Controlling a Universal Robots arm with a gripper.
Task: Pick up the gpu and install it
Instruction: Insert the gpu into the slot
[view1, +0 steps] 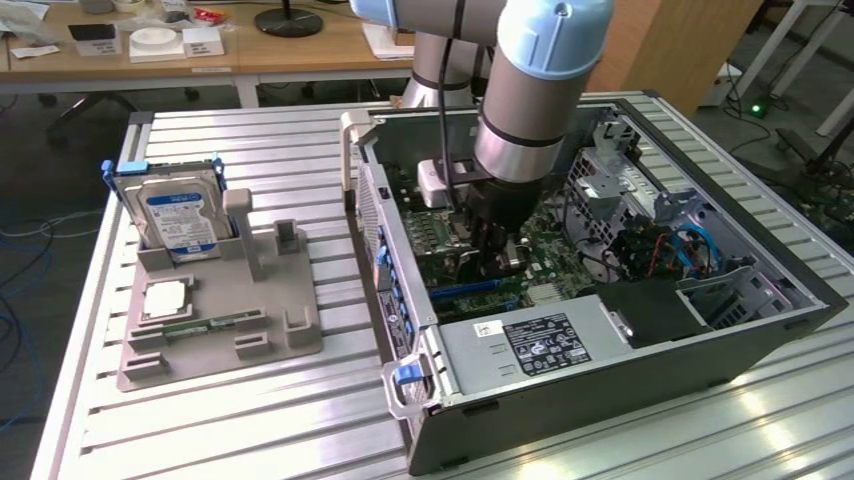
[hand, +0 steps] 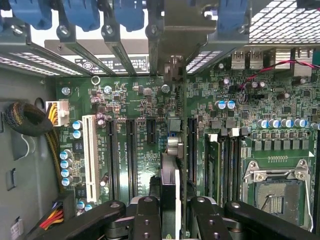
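A: Where is the gripper (view1: 489, 262) at this moment?

B: It is down inside the open computer case (view1: 747, 335), just above the motherboard (view1: 561, 262). The arm (view1: 534, 90) comes from above and goes almost straight down into the case.

A: And the gpu (hand: 168, 192)?

B: The gripper holds it. In the wrist view the card stands on its edge between the two black fingers (hand: 147, 217), which are closed against its flat sides. Its front end, with a silver metal part, reaches toward the rear wall of the case, over the board between the long black expansion slots (hand: 131, 160). Whether the card already sits in a slot, I cannot tell.

A: What is outside of the case?

B: On the exterior view's left there is a grey holder (view1: 220, 320) on the table (view1: 267, 440). A hard drive with blue label (view1: 178, 222) stands upright in it, and a narrow green memory stick (view1: 214, 325) lies flat near its front.
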